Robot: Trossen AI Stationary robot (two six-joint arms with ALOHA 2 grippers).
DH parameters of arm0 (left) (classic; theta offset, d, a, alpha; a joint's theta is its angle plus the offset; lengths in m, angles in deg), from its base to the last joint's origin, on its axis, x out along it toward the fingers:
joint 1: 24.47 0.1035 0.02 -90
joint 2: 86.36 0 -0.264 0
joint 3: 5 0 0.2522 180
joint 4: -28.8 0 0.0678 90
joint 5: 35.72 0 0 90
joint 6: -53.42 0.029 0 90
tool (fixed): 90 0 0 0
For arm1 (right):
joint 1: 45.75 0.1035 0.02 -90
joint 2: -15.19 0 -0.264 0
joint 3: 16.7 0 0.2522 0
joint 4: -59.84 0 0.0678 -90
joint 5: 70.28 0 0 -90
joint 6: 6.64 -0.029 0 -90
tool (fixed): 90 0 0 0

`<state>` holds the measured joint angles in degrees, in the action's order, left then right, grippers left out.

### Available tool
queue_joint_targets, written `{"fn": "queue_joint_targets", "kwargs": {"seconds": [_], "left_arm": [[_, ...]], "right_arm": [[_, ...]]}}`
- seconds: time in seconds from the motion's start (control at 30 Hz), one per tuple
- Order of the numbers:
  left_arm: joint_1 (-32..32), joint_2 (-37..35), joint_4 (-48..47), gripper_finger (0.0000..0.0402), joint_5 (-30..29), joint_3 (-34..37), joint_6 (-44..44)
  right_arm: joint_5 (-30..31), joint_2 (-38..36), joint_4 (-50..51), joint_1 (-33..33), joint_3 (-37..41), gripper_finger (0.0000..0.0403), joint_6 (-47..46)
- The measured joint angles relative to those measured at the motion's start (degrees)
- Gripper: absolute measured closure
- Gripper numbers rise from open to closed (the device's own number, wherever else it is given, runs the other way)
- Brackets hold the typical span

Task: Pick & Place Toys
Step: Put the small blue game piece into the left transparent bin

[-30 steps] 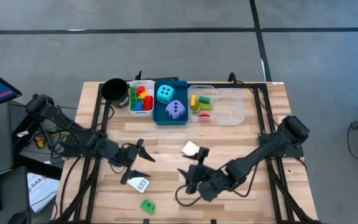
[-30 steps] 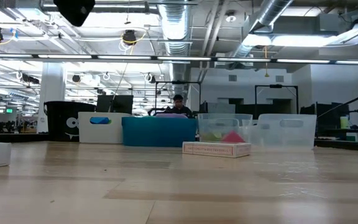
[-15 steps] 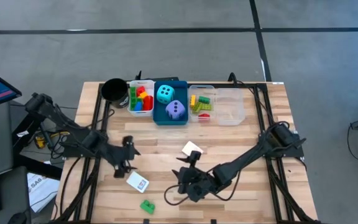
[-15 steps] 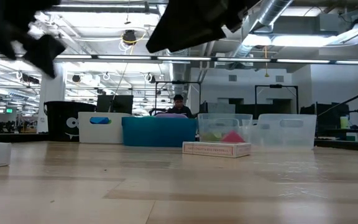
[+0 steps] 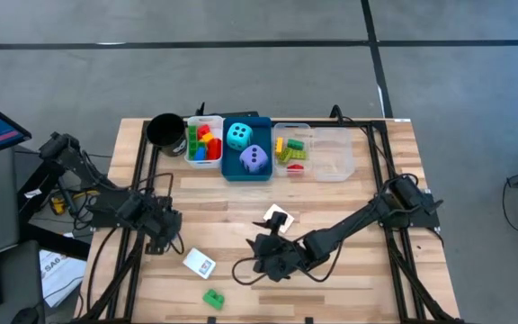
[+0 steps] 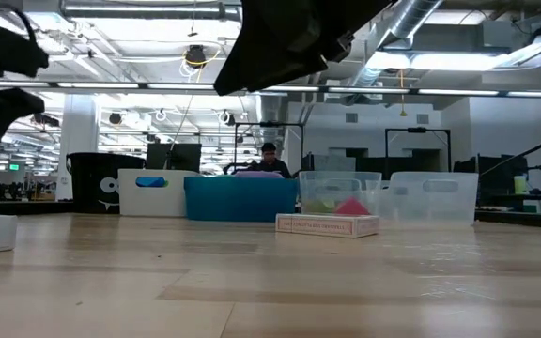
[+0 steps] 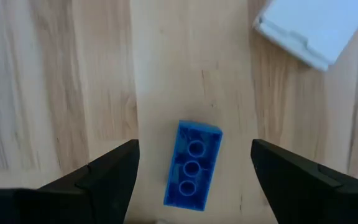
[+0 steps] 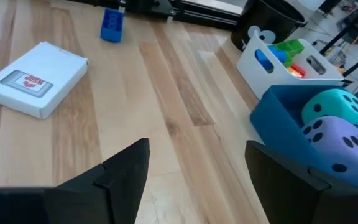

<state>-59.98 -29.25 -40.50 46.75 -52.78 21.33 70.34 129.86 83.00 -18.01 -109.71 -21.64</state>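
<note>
While the left claw (image 7: pixel 191 171) hangs released over the desk (image 5: pixel 367 189), a blue brick (image 7: pixel 192 163) lies flat between its two spread fingers (image 7: pixel 107 174), touching neither. Just beyond that brick lies a white card box (image 7: pixel 312 28) (only a corner of it shows from the left wrist), clear of the fingers. In the high view the left claw (image 5: pixel 162 223) sits near the desk's left edge, with the card box (image 5: pixel 199 264) just beside it and a green brick (image 5: pixel 213 298) farther toward the front edge.

The right claw (image 8: pixel 191 165) is also released, grasping nothing, and hovers low near the desk's middle (image 5: pixel 263 252). Ahead of it the wood is bare up to the card box (image 8: pixel 35 78) and blue brick (image 8: pixel 111 25). Off to one side stand the blue tray (image 8: pixel 291 121) with the cyan die (image 8: pixel 328 106) and purple die (image 8: pixel 337 146), the white tray (image 8: pixel 278 59) of bricks and the black cup (image 8: pixel 272 15). A second card (image 5: pixel 278 216) lies just beside the right claw
</note>
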Motion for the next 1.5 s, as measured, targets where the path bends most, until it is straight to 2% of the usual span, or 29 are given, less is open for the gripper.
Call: {"fn": "queue_joint_targets", "kwargs": {"seconds": [0.2, 0.5, 1.17, 1.5], "left_arm": [[-2.8, 6.5, -0.1, 0.0101, 0.0, 0.0, 0.0], [-3.7, 14.2, -0.1, 0.0101, 0.0, 0.0, 0.0], [-3.6, 15.0, 2.6, 0.0101, -0.1, 0.0, -0.1], [-3.6, 15.0, 2.4, 0.0101, 2.7, 0.0, -2.1]], "right_arm": [[-2.7, 0.0, 0.0, -1.0, 0.0, 0.0143, 0.0], [-2.8, 0.0, 0.0, -0.8, 0.0, 0.0143, 0.0], [-4.4, 0.0, 0.0, -0.7, 0.0, 0.0143, -1.6], [-4.4, 0.0, 0.0, -0.7, 0.0, 0.0143, -1.6]]}}
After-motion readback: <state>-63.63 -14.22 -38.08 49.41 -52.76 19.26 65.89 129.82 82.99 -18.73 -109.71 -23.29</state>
